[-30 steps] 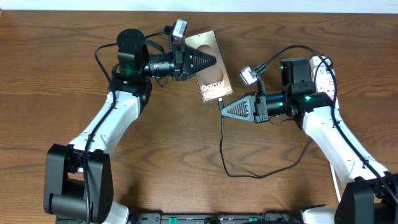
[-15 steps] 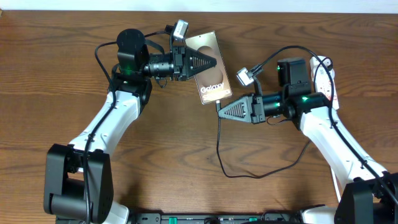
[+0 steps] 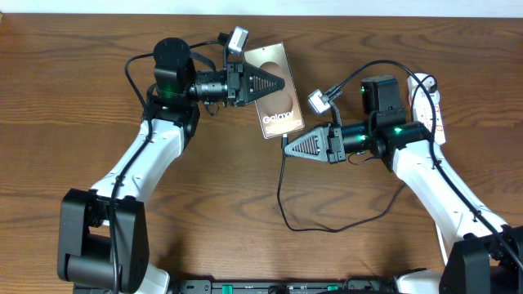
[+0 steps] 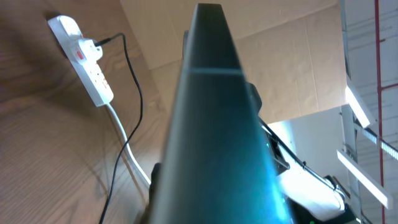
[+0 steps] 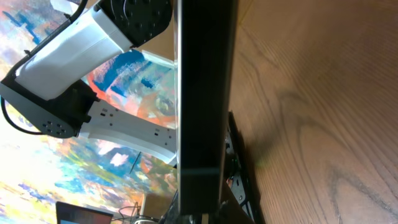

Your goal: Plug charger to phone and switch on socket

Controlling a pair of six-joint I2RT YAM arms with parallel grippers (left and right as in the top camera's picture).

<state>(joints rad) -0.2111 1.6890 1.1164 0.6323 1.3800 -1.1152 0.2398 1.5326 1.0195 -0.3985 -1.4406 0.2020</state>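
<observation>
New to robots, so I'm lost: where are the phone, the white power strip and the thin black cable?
phone (image 3: 280,110), overhead view, bronze back near the lettering.
power strip (image 4: 93,73), left wrist view, middle of its body.
black cable (image 3: 327,231), overhead view, bottom of its loop.

The wooden surface (image 3: 245,245) is brown with darker wavy lines. The flat bronze-grey phone (image 3: 276,110) has white "Galaxy" letters. The thin black charger cable (image 3: 279,196) is plain black. The long white power strip socket (image 4: 96,81) has a red switch, a black plug and a white cord. The left arm (image 3: 151,159) and right arm (image 3: 433,184) are white with black joints and small green lights. The left claw (image 3: 282,80) and right claw (image 3: 286,148) are black.
</observation>
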